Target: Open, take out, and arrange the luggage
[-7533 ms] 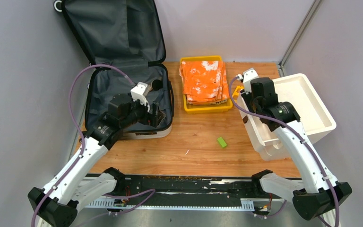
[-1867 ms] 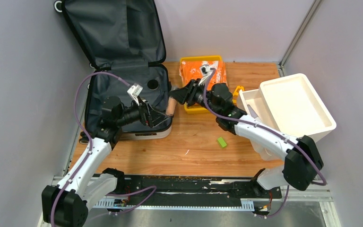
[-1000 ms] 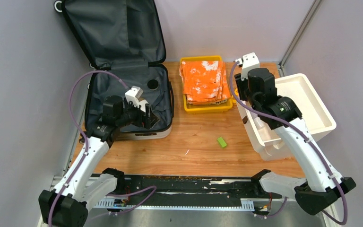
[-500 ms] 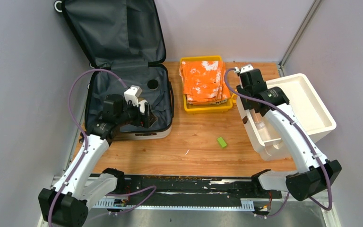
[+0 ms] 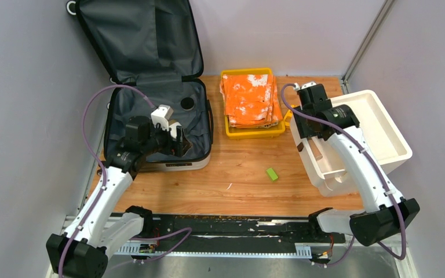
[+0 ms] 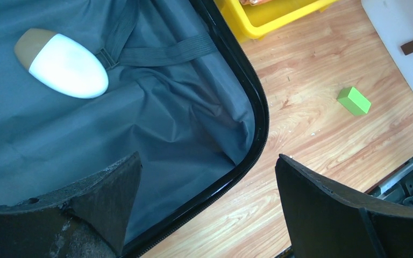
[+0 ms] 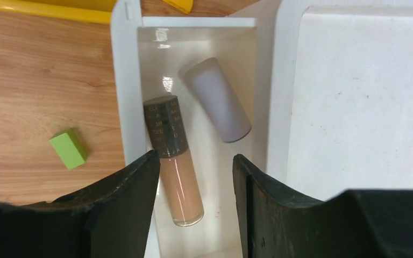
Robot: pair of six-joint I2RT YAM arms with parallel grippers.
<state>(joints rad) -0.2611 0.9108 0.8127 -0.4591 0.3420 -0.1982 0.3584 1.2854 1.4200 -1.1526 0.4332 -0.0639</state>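
Right fingers (image 7: pixel 122 215) parted above dark-capped bottle (image 7: pixel 173 161), pale grey cap lettering illegible

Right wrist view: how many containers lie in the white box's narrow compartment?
2. A tan bottle with a dark cap lies on the left; a pale tube lies beside it, toward the far end. The fingers may hide others nearer the camera.

Dark bottle cap (image 7: pixel 164 126), pale grey lettering unreadable

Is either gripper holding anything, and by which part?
Nothing. Left gripper is open over the luggage; right gripper is open above the bottle lying in the box.
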